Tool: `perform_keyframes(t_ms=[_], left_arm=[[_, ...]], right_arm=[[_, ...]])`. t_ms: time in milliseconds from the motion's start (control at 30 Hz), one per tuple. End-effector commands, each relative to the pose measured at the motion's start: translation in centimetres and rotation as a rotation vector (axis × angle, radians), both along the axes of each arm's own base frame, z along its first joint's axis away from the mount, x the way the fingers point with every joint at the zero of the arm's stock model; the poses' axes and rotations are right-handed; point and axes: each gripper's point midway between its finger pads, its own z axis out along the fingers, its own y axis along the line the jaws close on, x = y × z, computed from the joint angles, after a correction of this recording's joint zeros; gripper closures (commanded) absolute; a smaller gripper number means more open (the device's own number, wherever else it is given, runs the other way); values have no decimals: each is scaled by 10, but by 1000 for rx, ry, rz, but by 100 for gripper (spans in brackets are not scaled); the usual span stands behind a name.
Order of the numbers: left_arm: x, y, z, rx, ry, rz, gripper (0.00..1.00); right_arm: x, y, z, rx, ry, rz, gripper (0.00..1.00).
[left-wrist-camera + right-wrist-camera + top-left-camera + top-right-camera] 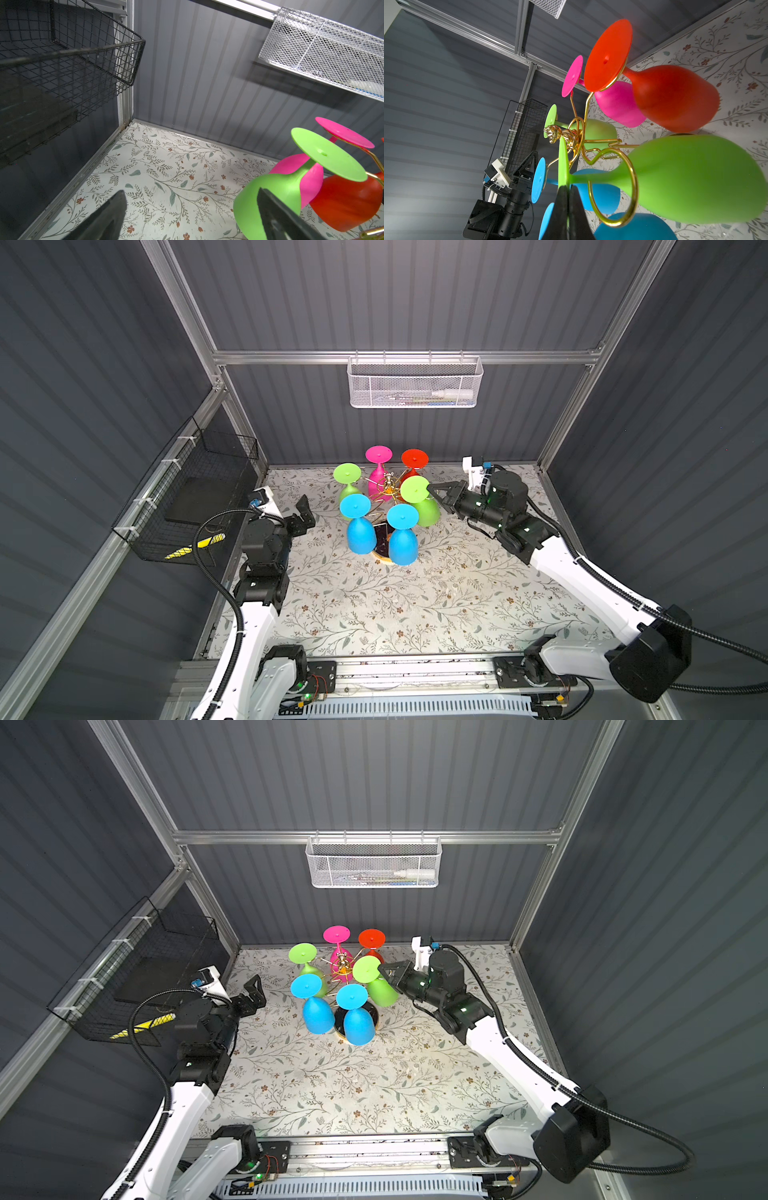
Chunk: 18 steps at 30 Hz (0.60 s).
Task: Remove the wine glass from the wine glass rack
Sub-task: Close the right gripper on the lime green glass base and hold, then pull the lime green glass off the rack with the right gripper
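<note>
Three dark grey ribbed walls [395,302] on an aluminium frame [407,357] box everything in, and the bottom is a surface [395,605] covered in a leafy floral print. Next biggest is the black wire basket [226,445] hung on the left wall, with a dark flat slab [195,499] and some yellow-and-black striped thing [195,547] lying in it. On the far wall there's a white mesh basket [374,385] holding a white tube-shaped item [451,394], can't tell what exactly.

Then the wine glass rack [388,487], standing far-middle on the surface, with glasses hanging bowl-down all round it: two blue glasses [360,536] near, a pink glass [379,454] and a red glass [414,459] far, and a left lime glass [347,473]. Meanwhile the right hand [432,488] is clamped on the foot rim of the right lime wine glass [428,510], which tilts outward with its stem inside a gold ring. Over on the left of the rack, the left hand [305,514] is spread wide, touching nothing.
</note>
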Motion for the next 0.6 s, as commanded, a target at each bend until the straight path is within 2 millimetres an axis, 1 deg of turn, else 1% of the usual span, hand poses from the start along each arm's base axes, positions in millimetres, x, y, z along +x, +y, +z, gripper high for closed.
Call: perform_keyframes(t_ms=[0,133,300,333,567], left_arm=[[-3,-3,2,-18,-9,-15,0],[-3,-3,2,-17,-9,-12,0],[-3,-3,2,-17,-9,-12,0],[-3,-3,2,-18,-9,-13,0],[-3,-3,0,-18,-7,-16,1]], right_arm=[[-2,6,12,3,-35,17,100],[-6,5,11,1,-33,19,100],[-17,-4,12,-8,-45,7,100],[-14,-10,11,-16,-47,-30,100],[-21,-21,4,-21,-42,-65,100]])
